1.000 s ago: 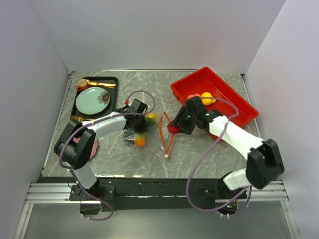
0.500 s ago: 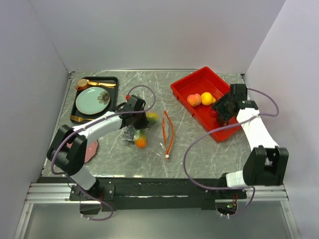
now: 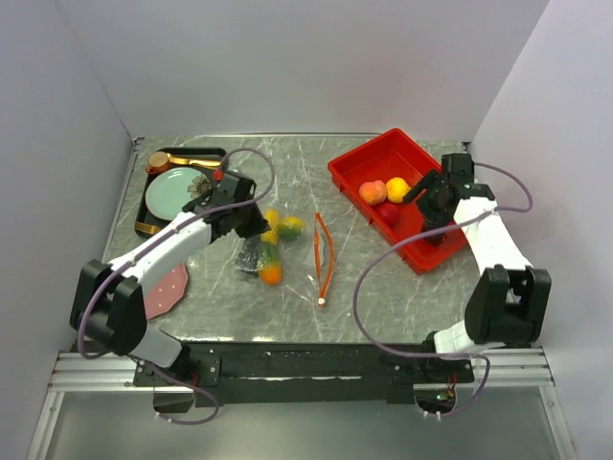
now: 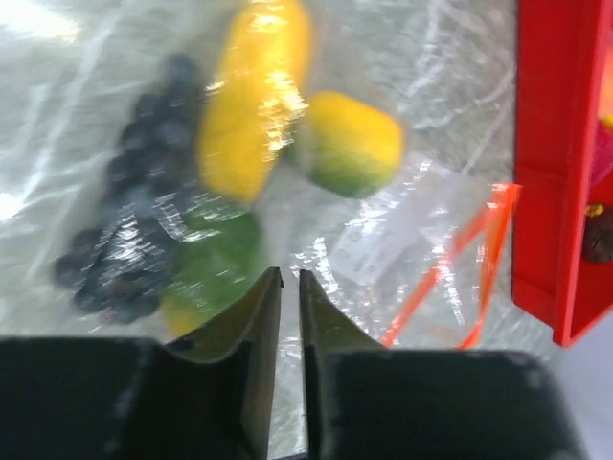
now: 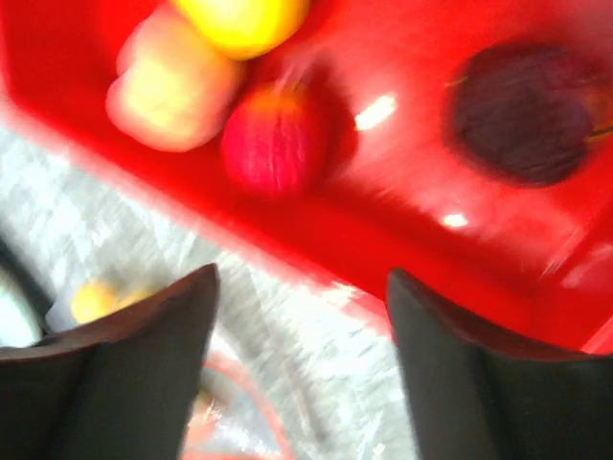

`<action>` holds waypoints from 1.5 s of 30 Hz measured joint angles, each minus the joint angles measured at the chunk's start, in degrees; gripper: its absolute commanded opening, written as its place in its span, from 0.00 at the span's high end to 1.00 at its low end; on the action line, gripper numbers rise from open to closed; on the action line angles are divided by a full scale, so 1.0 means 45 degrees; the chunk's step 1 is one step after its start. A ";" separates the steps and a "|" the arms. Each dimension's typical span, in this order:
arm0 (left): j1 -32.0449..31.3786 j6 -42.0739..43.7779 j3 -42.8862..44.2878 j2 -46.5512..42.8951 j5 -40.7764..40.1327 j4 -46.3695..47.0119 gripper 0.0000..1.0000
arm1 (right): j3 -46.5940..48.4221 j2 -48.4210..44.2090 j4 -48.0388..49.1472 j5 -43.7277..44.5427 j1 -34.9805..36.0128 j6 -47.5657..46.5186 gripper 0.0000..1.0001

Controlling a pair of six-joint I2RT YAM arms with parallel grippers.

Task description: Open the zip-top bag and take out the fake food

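Nearest you, the white slider (image 3: 320, 301) ends the orange-red zip strip (image 3: 330, 257) of the zip-top bag (image 4: 383, 251). The bag lies flat at mid-table with the strip parted into a narrow loop. Left of the strip lies fake food: an orange piece (image 3: 270, 275), a dark purple grape bunch (image 4: 124, 240) and a green piece (image 4: 222, 261). Farther off, a long yellow piece (image 4: 254, 96) touches a yellow-green one (image 4: 350, 144). Clear film glints over the grapes, but you cannot tell whether each piece sits inside the bag. Your left gripper (image 4: 290, 292) hangs above this cluster, fingers nearly together on nothing. Far right, your right gripper (image 5: 302, 287), fingers spread wide and empty, hangs over the red tray (image 3: 359, 153). The tray holds a peach (image 5: 170, 88), a yellow fruit (image 5: 244, 17), a red apple (image 5: 276, 139) and a dark purple fruit (image 5: 522, 110). Far left, a mint-green plate (image 3: 177, 195) lies in a black tray (image 3: 218, 153).
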 measured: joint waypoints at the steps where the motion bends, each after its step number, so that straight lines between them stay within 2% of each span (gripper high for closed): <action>1: 0.0102 -0.0044 -0.0175 -0.0214 -0.0083 -0.0058 0.88 | -0.0126 -0.0321 0.0058 -0.0058 0.0369 0.0097 0.44; 3: 0.0238 -0.0185 -0.0724 -0.0695 -0.0228 -0.0102 0.93 | -0.0651 -0.1103 0.0393 -0.0306 0.1564 0.0306 0.52; 7: 0.0248 -0.0549 -0.1846 -0.1039 -0.0262 -0.0160 0.96 | -0.1928 -0.1724 0.1695 -0.1384 0.4240 0.1418 0.63; 12: 0.0248 -0.0918 -0.2939 -0.1035 -0.0073 0.0107 0.99 | -0.2229 -0.0078 0.2997 -0.2171 0.6538 0.2433 0.65; 14: 0.0248 -0.0981 -0.3065 -0.1035 -0.0053 0.0233 0.99 | -0.2166 0.0675 0.3356 -0.2307 0.7101 0.2715 0.70; 20: 0.0248 -0.1073 -0.3084 -0.0845 -0.0073 0.0743 0.99 | -0.2021 0.2380 0.4289 -0.2725 0.7742 0.3405 0.71; 34: 0.0248 -0.1059 -0.3643 0.0141 -0.0112 0.1564 0.99 | -0.1821 0.4177 0.6096 -0.3857 0.8650 0.3881 0.68; 39: 0.0248 -0.1054 -0.3643 0.0359 -0.0083 0.1783 0.99 | -0.1826 0.4410 0.6470 -0.4337 0.8898 0.3886 0.67; 45: 0.0214 -0.1049 -0.3648 0.0534 -0.0083 0.1855 0.99 | -0.2079 0.4133 0.8077 -0.5323 0.8947 0.4022 0.64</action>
